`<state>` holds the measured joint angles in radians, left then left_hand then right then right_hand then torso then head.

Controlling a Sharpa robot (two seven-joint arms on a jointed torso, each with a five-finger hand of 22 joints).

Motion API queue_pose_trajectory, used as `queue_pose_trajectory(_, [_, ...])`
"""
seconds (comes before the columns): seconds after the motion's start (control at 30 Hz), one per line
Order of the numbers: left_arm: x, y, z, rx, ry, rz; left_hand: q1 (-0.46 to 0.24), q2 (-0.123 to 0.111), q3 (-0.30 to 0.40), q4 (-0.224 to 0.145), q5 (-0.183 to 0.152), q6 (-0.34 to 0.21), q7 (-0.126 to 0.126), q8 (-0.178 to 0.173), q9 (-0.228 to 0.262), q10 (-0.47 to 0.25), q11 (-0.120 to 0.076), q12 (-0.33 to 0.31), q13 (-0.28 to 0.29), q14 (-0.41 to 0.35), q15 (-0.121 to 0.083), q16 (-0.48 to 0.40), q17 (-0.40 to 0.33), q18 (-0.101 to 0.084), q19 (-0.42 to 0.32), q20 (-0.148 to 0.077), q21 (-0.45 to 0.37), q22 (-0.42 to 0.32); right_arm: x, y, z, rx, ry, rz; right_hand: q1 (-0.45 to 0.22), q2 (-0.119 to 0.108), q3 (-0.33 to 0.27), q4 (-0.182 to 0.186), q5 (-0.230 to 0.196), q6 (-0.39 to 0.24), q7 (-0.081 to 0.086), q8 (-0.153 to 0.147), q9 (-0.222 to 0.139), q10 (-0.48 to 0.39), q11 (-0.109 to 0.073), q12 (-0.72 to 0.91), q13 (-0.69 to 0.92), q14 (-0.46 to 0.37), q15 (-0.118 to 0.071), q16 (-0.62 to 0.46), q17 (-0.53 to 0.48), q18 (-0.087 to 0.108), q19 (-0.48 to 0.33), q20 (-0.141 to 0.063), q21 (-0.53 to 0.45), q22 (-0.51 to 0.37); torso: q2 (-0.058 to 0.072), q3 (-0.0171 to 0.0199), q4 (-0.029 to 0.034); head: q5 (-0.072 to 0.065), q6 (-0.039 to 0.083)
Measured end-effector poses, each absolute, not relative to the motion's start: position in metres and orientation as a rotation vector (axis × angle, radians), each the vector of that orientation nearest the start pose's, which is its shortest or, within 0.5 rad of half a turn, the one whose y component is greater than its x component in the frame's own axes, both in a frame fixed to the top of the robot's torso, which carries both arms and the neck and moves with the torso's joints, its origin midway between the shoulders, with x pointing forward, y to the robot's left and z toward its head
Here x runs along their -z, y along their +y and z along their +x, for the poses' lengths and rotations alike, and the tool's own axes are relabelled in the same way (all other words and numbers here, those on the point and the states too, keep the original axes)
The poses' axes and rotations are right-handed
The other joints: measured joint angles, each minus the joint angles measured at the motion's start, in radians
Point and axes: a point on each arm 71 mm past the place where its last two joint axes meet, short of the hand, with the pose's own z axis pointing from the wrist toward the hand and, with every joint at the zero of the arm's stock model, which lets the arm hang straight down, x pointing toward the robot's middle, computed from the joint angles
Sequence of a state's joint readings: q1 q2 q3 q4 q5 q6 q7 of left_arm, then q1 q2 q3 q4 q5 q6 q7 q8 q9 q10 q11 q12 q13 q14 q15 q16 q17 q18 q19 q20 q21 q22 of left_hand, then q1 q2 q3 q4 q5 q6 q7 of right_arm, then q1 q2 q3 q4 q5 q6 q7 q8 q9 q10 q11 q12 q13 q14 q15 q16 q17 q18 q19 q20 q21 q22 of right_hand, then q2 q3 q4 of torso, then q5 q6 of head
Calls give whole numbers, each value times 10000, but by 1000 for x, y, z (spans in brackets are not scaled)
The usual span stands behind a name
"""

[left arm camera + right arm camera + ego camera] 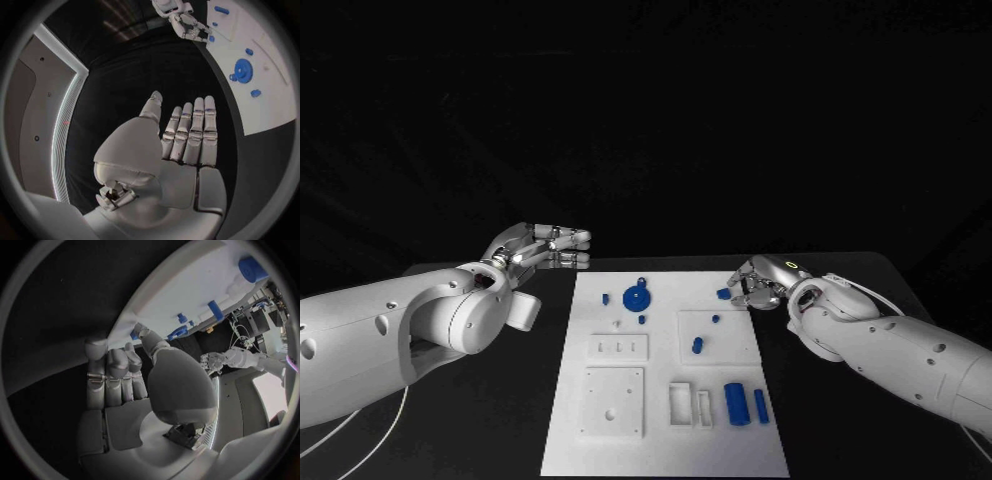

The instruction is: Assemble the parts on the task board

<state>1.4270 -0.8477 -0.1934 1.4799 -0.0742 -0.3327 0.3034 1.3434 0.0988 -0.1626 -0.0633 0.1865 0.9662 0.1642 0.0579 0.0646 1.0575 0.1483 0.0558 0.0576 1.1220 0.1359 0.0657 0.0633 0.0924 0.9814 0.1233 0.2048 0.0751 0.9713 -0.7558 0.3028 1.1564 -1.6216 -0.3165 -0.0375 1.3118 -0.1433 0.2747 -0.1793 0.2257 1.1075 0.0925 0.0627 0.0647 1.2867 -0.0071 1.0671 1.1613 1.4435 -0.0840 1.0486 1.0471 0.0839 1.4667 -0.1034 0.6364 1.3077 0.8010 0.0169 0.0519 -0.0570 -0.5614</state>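
Head view: right hand (759,283) fingers pinch small blue part (724,294); left hand (540,247) fingers straight, empty.

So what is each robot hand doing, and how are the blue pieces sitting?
Left robot hand: holds nothing, fingers straight, beside the task board.
Right robot hand: fingers on a small blue part at the board's edge.
Blue gear: lying flat on the board.
Blue cylinder: lying on its side.

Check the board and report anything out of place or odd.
Nothing stands out. The blue parts lie tidy on the board. The right hand touches a small blue part at the board's edge; the left hand holds nothing.
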Motion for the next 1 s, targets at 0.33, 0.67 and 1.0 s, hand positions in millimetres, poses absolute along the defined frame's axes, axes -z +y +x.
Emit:
queue_pose_trajectory(0.33, [128,228,516,13865,14736,-9346,0,0,0,0,0,0,0,0,0,0,0,0,0,0,0,0,0,0,0,0,0,0,214,-283,539,-4207,15727,268,0,0,83,83,-50,1,0,0,0,0,0,0,0,0,0,0,0,1,0,0,0,-1,-3,1,-8,-7,-16])
queue_pose_trajectory(0.67, [128,228,516,13862,14742,-9339,0,0,0,0,0,0,0,0,-1,0,0,0,0,0,0,0,-1,0,0,0,0,0,217,-280,540,-4223,15738,284,0,0,113,113,-49,-51,50,0,-1,-1,0,0,-9,0,0,0,-1,0,0,0,0,-1,-8,8,-7,-8,-22])
queue_pose_trajectory(1.0, [128,228,516,13863,14750,-9328,0,0,0,0,0,0,0,0,-1,0,0,0,0,0,0,-1,-1,0,-1,0,0,0,218,-279,541,-4200,15762,309,0,0,173,173,-49,-50,50,0,-2,-1,0,0,-9,0,0,0,9,0,0,0,-35,-2,-8,2,-6,-4,-16])
